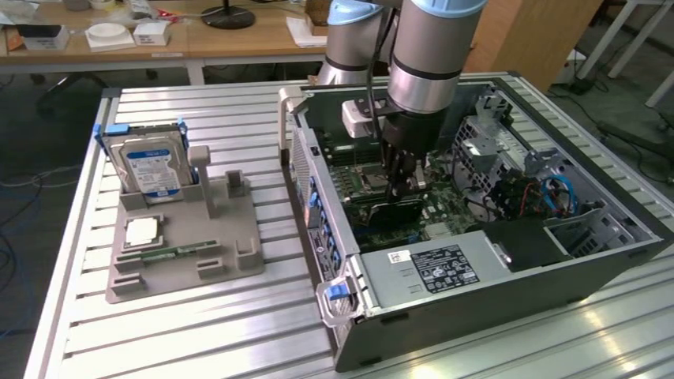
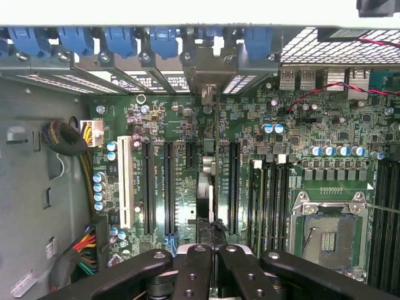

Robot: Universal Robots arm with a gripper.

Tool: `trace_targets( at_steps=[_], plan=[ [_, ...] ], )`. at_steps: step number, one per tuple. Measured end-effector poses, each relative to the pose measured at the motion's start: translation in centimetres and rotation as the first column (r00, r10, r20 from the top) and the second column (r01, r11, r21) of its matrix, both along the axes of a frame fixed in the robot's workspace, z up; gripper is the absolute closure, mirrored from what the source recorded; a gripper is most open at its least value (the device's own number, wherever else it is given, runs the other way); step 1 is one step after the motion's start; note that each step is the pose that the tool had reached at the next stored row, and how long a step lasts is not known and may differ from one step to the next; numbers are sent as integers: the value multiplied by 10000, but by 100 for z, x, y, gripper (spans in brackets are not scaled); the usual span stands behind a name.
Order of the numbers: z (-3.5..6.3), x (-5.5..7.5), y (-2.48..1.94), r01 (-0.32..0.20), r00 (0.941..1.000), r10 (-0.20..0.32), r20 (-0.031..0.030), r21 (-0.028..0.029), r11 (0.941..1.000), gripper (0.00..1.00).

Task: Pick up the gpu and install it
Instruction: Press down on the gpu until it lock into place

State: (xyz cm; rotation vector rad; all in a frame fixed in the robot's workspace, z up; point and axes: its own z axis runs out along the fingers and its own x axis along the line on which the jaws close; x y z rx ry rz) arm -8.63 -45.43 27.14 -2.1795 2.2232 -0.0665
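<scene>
The gpu point(image 1: 395, 212) is a thin dark card held edge-on inside the open computer case point(image 1: 305, 158), just above the green motherboard point(image 1: 353, 170). My gripper point(image 1: 403, 189) reaches down into the case and is shut on the card's upper edge. In the wrist view the gpu point(image 2: 210, 187) runs as a narrow dark strip between the long black expansion slots point(image 2: 169, 187). Its grey end bracket point(image 2: 209, 69) sits at the case's rear slot openings. My gripper point(image 2: 214, 253) has both black fingers point(image 2: 192, 265) pressed against the card. Whether the card's edge is seated in a slot is hidden.
A grey fixture tray point(image 1: 226, 229) on the exterior view's left holds a silver blue-labelled hard drive point(image 1: 153, 166), a processor chip point(image 1: 142, 230) and a green memory stick point(image 1: 169, 253). Inside the case are the power supply point(image 1: 443, 268), cables point(image 1: 553, 193), blue slot clips point(image 2: 125, 37) and the processor socket point(image 2: 328, 231).
</scene>
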Motion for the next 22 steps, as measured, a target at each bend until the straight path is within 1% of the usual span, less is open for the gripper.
trace_targets(
  at_steps=[4, 7, 10, 12, 14, 19, 22],
  plan=[
    [0, 0, 0, 0, 10000, 0, 0, 1, 10000, 90],
    [0, -34, -1, -1, 10000, 1, 7, 22, 10000, 90],
    [1, -142, -3, 0, 10000, 0, 41, 26, 10000, 90],
    [4, -180, -4, -1, 10000, 1, 56, 25, 10000, 90],
    [5, -207, -7, -1, 10000, 1, 57, 25, 10000, 90],
    [5, -377, -7, -1, 10000, 1, 59, 25, 10000, 90],
    [5, -445, -7, -1, 10000, 0, 59, 26, 10000, 90]
  ],
)
